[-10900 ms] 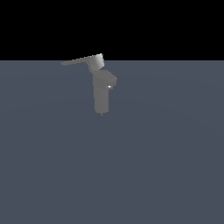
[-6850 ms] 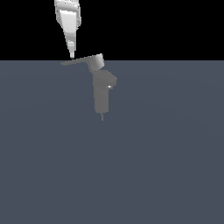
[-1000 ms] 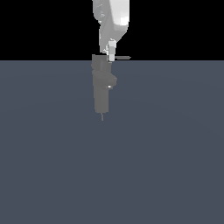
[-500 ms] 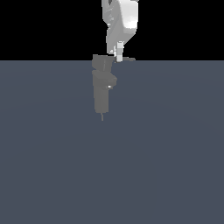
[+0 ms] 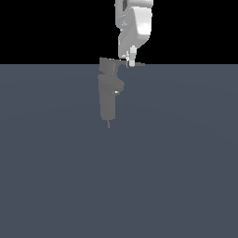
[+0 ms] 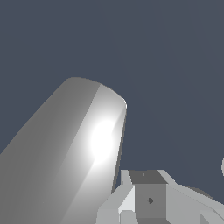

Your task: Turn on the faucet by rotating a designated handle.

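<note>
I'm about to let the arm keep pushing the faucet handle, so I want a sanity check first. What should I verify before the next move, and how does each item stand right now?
1. Gripper at the handle: ok, its tip sits right at the thin blade in the exterior view.
2. Handle points toward the exterior view's right of the faucet: ok.
3. Gripper open or shut: cannot tell, the fingers look close together but no view settles it.
4. Firm contact with the blade: cannot tell, the tip and blade overlap in the picture.
5. Faucet column upright: ok.
6. Wrist view usable: not ok, a bright grey surface fills much of it.
</note>
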{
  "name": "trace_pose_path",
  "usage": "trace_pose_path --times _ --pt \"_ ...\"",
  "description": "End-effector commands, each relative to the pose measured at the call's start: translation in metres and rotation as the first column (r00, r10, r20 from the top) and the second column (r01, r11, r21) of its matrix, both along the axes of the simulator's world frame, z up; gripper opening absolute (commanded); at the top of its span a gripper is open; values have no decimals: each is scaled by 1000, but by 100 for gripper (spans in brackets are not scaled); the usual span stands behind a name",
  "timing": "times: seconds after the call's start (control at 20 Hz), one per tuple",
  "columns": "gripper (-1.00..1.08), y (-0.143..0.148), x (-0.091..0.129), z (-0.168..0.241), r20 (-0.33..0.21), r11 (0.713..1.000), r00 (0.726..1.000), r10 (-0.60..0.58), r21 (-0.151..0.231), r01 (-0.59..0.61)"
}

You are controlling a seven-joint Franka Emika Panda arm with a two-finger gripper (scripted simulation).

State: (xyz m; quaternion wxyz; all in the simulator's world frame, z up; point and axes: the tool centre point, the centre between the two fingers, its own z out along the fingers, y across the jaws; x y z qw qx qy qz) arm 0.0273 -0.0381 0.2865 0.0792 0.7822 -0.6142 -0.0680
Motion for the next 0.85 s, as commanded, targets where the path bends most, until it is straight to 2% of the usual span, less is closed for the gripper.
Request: trace_pose_path --times 0.0,0.8 --pt "-100 -12 8 0 8 1000 1000 -11 -4 11" --pt "-100 -43 41 -3 13 1000 1000 -26 -6 26"
